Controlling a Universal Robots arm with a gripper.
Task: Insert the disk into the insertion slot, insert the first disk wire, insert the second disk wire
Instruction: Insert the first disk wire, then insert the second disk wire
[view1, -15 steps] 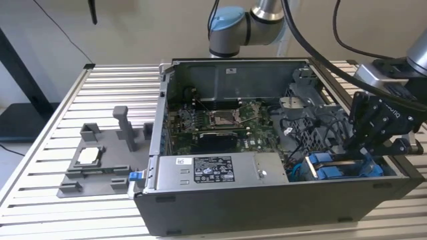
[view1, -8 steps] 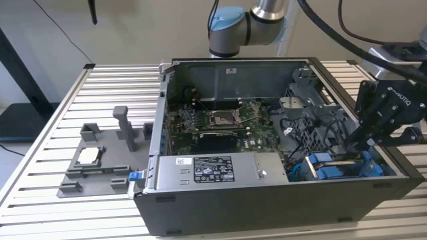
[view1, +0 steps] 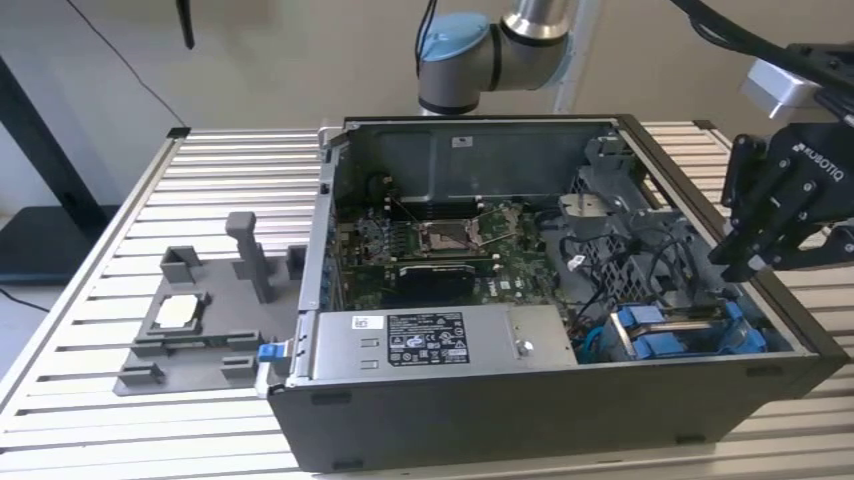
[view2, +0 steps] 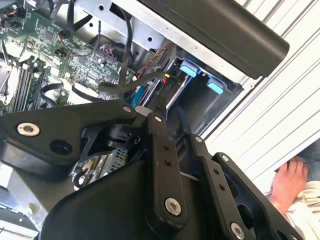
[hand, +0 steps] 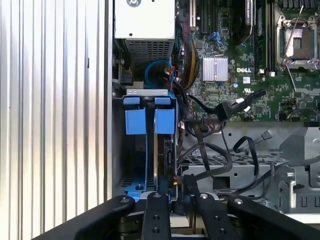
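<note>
The disk, marked by its bright blue carrier (hand: 150, 120), sits inside the insertion slot (hand: 147, 92), the grey cage at the case's near right corner (view1: 681, 340). My gripper (view1: 742, 262) hangs above that corner. In the first wrist view its fingers (hand: 155, 205) stand close together just off the slot's end. In the second wrist view a black disk wire connector (view2: 168, 82) with red and yellow leads lies in the case beyond my fingertips (view2: 159, 112), not pinched. A second black connector (hand: 225, 109) on a loose cable lies over the motherboard edge.
The open computer case (view1: 534, 400) stands on a slatted table. A grey labelled power-supply box (view1: 414, 340) fills its front left, the motherboard (view1: 441, 240) lies behind. A grey fixture (view1: 200, 320) sits left of the case. A person's hand (view2: 290, 177) rests beyond the case.
</note>
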